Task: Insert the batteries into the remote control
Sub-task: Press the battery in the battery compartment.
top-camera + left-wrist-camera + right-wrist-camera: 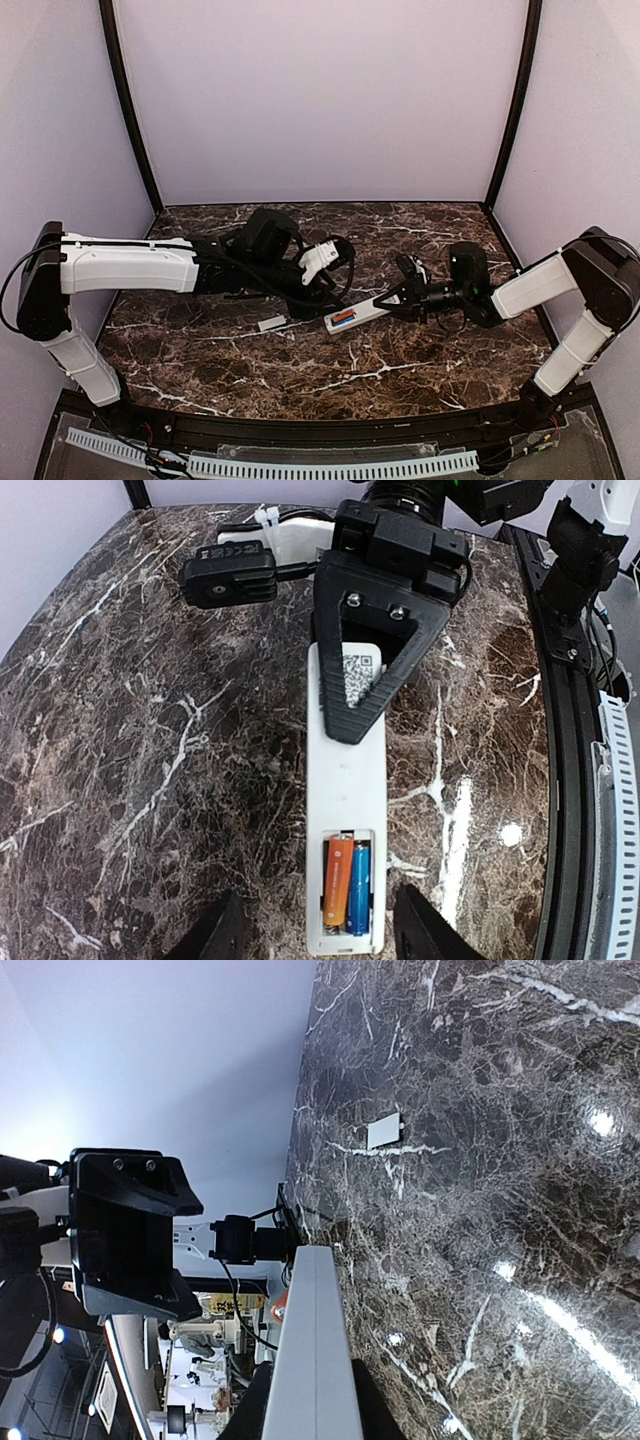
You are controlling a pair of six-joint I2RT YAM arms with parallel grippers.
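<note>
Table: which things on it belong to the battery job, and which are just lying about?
Job: remote control, gripped by the right hand; orange battery and blue battery in its compartment.
Lying about: small white cover, apart from the remote.

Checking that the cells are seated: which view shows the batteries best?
Left wrist: the orange and blue batteries lie side by side in the open bay of the remote. Top view shows only a tiny coloured speck; right wrist sees the remote edge-on, batteries not discernible.

Bright, even overhead light; small glare spots on glossy tabletop (600, 1120)
</note>
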